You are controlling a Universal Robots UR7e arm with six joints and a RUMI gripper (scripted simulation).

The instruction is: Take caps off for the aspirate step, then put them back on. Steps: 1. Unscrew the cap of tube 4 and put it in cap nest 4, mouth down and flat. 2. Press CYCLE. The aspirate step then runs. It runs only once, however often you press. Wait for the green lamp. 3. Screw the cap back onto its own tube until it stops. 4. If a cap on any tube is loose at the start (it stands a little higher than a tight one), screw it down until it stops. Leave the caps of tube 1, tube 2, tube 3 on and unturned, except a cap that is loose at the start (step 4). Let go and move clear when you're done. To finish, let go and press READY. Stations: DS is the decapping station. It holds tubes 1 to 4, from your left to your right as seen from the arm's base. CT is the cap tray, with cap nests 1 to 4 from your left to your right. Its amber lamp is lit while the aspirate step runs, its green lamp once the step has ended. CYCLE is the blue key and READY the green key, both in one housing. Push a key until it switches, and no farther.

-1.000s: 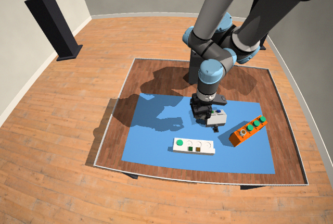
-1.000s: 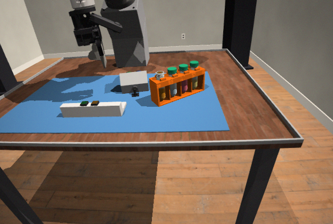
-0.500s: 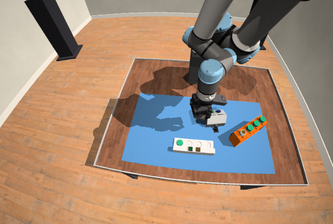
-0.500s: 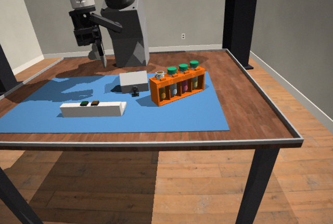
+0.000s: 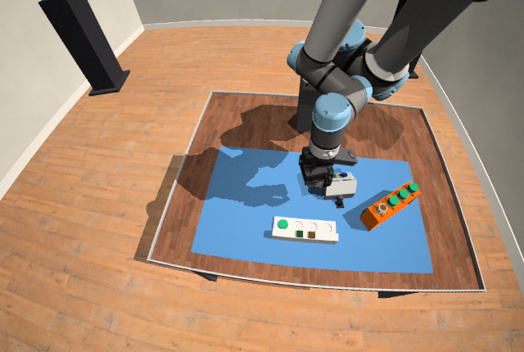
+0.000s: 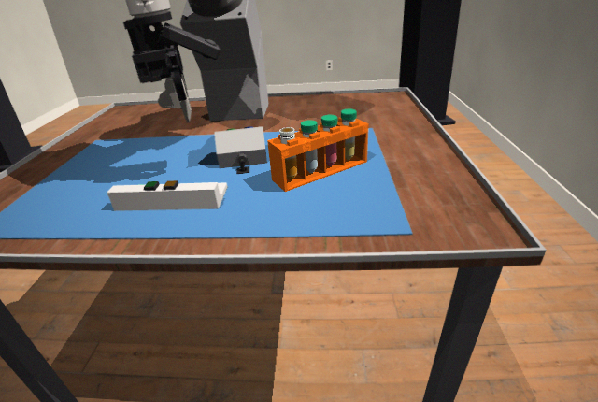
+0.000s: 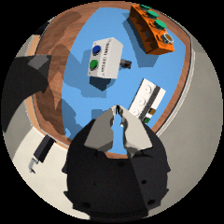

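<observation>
My gripper (image 6: 189, 120) (image 7: 117, 105) is shut and empty, in the air near the key housing (image 5: 341, 188) (image 6: 240, 146) (image 7: 108, 58). The blue CYCLE key (image 5: 344, 174) (image 7: 96, 49) and green READY key (image 5: 334, 176) (image 7: 93, 64) are on its top. Tube 4 (image 5: 382, 208) (image 6: 287, 134) (image 7: 168, 38) stands uncapped in the orange station DS (image 5: 369, 220) (image 6: 277, 165). Tubes 1 to 3 wear green caps; I cannot tell whether any is loose. A green cap (image 5: 282, 223) lies in nest 4 of the white cap tray (image 5: 304, 238) (image 6: 163, 199). The amber lamp (image 5: 312, 234) (image 6: 170, 185) and green lamp (image 5: 300, 233) (image 6: 150, 185) look dark.
A small black part (image 5: 340, 203) (image 6: 243, 168) (image 7: 126, 64) sticks out at the front of the housing. The stations stand on a blue mat (image 5: 237, 233) (image 6: 314, 219). A raised grey rim (image 6: 434, 254) runs around the table.
</observation>
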